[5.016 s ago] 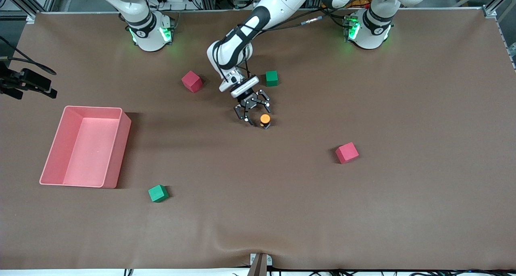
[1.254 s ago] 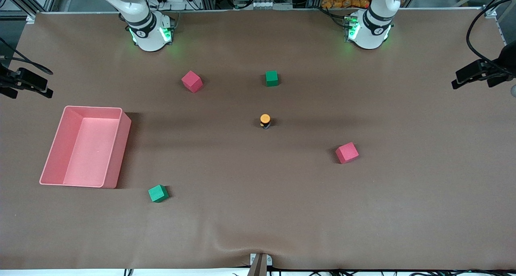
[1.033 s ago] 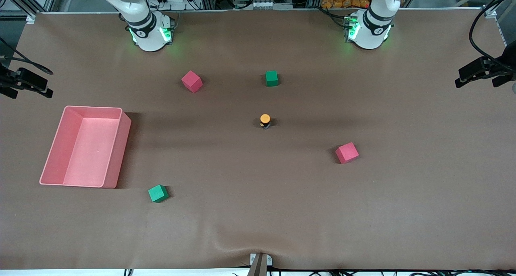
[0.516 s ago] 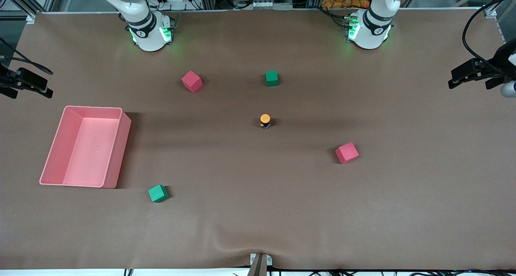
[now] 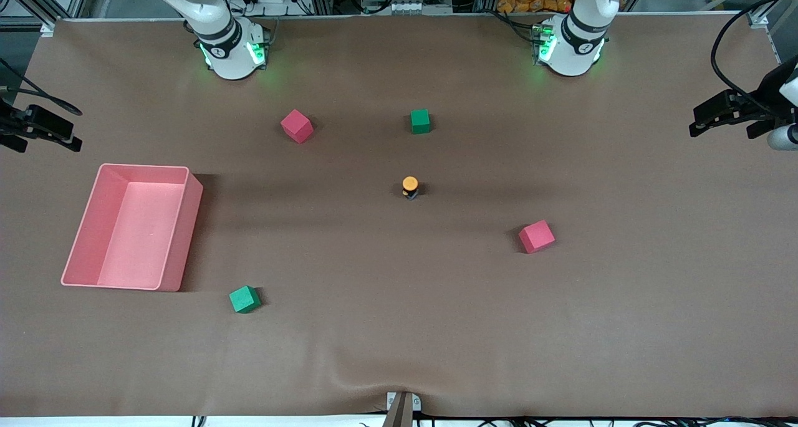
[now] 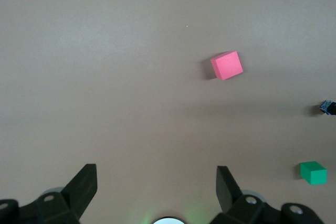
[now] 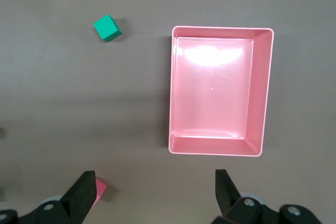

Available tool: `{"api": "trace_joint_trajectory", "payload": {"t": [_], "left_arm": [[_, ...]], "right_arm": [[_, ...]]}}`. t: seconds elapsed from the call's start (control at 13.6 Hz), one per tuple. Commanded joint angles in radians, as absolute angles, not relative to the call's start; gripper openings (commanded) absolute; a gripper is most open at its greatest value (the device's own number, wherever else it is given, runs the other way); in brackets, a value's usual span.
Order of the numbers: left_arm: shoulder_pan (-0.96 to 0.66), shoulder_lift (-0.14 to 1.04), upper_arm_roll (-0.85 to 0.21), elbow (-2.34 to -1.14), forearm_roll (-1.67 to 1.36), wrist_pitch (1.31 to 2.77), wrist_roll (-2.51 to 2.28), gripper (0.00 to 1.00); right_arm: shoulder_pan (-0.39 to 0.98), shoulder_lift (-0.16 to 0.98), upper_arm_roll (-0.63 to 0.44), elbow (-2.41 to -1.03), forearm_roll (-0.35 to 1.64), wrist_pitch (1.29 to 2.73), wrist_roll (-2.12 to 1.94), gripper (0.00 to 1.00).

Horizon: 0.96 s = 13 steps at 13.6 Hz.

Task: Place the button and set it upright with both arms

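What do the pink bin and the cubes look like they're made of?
Pink bin: likely thin moulded plastic, glossy; its floor throws back a bright glare and the rim is thin with rounded corners.
Red cubes and green cubes: probably foam, matte; flat colour with no highlights and slightly soft edges. Painted wood cannot be ruled out.

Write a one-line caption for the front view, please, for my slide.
Orange-capped button stands upright mid-table among red and green cubes, pink bin nearby, while the left tool and right tool wait at the table ends.
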<state>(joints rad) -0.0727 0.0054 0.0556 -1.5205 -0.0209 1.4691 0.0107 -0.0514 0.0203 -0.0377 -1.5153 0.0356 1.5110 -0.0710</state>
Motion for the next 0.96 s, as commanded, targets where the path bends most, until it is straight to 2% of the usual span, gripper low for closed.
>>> {"api": "trace_joint_trajectory", "payload": {"t": [0.0, 0.89], "left_arm": [[-0.066, 0.014, 0.045, -1.502, -0.014, 1.456, 0.0, 1.0], [-0.066, 0.021, 0.025, -1.502, 0.048, 1.483, -0.005, 1.0]], "right_arm": [[-0.064, 0.015, -0.028, -1.511, 0.028, 1.502, -0.069, 1.0], [-0.064, 0.015, -0.028, -1.511, 0.028, 1.503, -0.069, 1.0]]}}
